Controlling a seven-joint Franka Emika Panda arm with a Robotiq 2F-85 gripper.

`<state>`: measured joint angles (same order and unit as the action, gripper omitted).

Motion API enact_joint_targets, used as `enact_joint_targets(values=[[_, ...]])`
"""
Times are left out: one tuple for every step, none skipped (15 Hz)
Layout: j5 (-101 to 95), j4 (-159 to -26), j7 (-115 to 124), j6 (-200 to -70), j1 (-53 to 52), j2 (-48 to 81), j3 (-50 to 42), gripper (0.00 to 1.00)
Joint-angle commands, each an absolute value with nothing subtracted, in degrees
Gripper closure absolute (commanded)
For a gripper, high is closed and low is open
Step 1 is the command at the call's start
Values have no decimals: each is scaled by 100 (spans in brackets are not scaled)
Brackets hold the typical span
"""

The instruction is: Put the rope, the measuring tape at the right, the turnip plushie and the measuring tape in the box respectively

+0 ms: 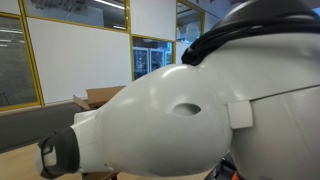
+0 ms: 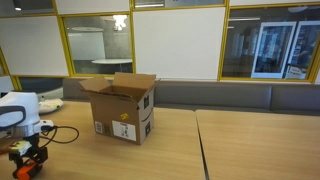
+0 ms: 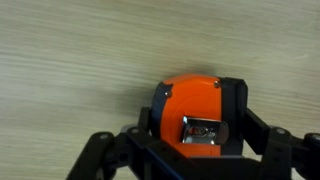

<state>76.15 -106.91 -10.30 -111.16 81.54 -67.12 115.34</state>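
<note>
An orange measuring tape (image 3: 185,100) with a metal belt clip lies on the wooden table, filling the middle of the wrist view. My gripper (image 3: 197,114) straddles it, and the black fingers (image 3: 240,100) press against its two sides. In an exterior view the gripper (image 2: 27,163) is down at the table's near left corner with the orange measuring tape (image 2: 21,171) in it. The brown cardboard box (image 2: 122,108) stands open-topped on the table to the right of the gripper, and its flaps (image 1: 98,97) show behind the arm. The rope is out of view, and the turnip plushie lies on the table behind the arm.
A dark cable (image 2: 62,132) loops in the air from the arm's wrist. A second table (image 2: 260,140) adjoins on the right. A grey bench (image 2: 230,95) runs along the glass wall behind. The white arm (image 1: 170,115) blocks most of an exterior view.
</note>
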Motion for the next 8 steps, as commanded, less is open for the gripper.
enact_joint_targets(values=[[7513, -10805, -999, -11114, 8018, -6701, 10972, 38], [7451, -10845, -992, -11128, 7984, -6682, 10830, 38], [7374, -10941, -1011, -11130, 7906, -6614, 10647, 38], [7311, -11005, -1036, -11136, 7865, -6579, 10485, 38], [7250, -11038, -1048, -11153, 7847, -6565, 10334, 38], [7174, -11119, -1070, -11152, 7785, -6508, 10150, 38], [7080, -11196, -1087, -11161, 7710, -6454, 9974, 38], [6982, -11289, -1102, -11187, 7604, -6417, 9787, 38]])
